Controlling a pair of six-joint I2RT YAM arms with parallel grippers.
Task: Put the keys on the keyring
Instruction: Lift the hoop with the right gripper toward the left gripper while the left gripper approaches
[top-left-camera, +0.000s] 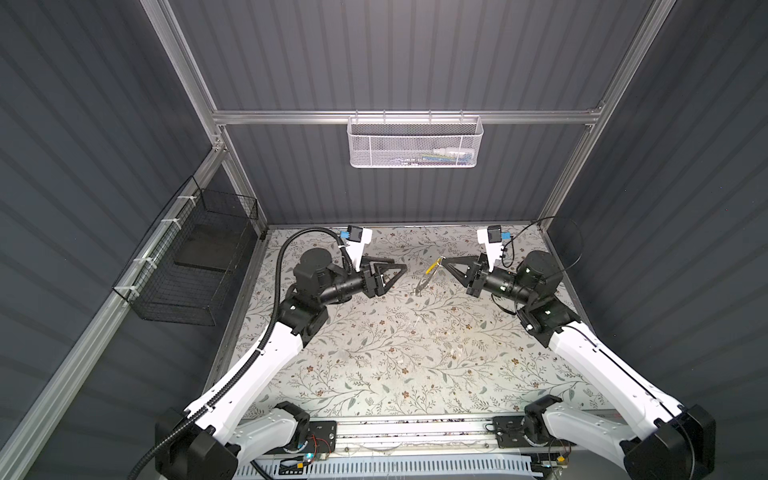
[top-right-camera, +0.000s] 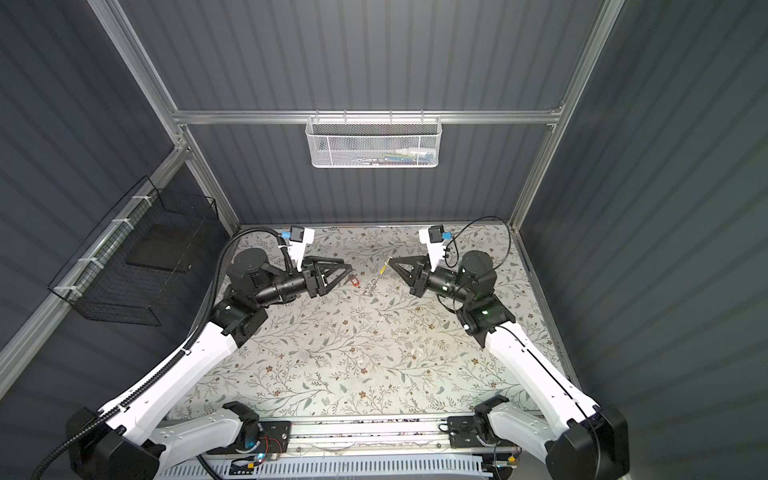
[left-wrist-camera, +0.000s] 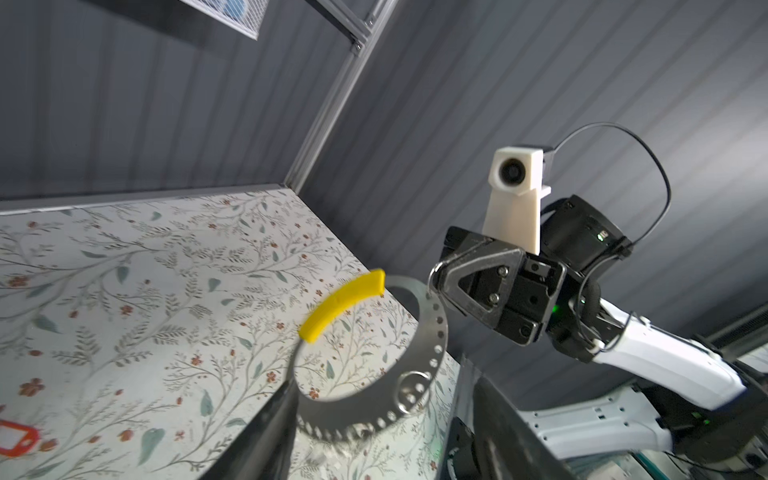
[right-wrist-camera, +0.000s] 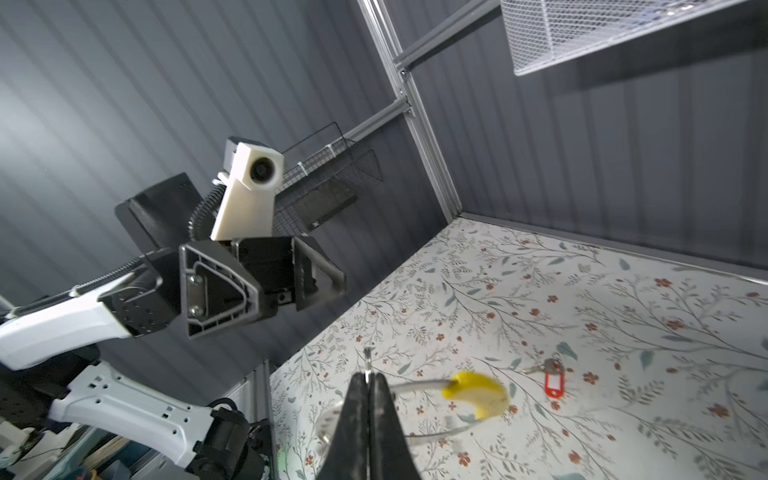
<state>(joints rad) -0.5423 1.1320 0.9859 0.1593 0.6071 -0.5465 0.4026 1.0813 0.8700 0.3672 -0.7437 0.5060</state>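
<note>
The keyring, a thin grey hoop with a yellow section, hangs above the floral table. My right gripper is shut on its rim, and both top views show the same grip. The keys lie flat on the table with their red tag, also seen in a top view. They lie far below and further back than my left gripper. That left gripper faces the hoop, apart from it. Its jaws are open with nothing between them.
The floral table is walled in by dark ribbed panels and aluminium posts. A white mesh basket hangs on the back rail. A black wire basket is fixed to the left wall.
</note>
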